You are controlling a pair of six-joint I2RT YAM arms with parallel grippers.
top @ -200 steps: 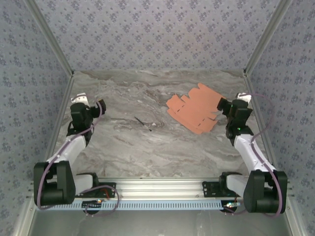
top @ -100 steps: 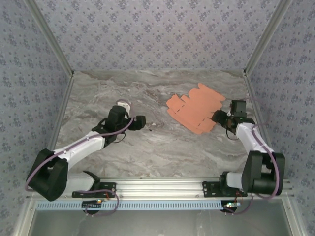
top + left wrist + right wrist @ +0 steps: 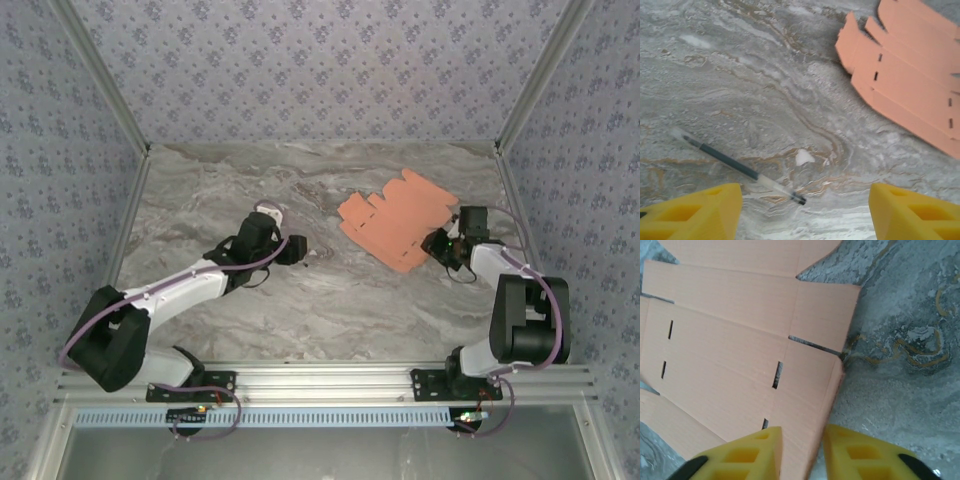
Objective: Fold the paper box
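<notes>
right gripper (image 3: 802, 440): jaws slightly apart, astride the near edge of the flat salmon-orange die-cut cardboard paper box (image 3: 730, 340), which lies spread on the grey marbled table (image 3: 900, 390) ahead of them. left gripper (image 3: 805, 217): jaws wide open, empty; a thin dark clear-tipped pen (image 3: 740, 167) lies just ahead, with the box farther ahead to their right.

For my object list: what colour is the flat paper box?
The paper box is plain salmon-orange, clearest in the right wrist view.
</notes>
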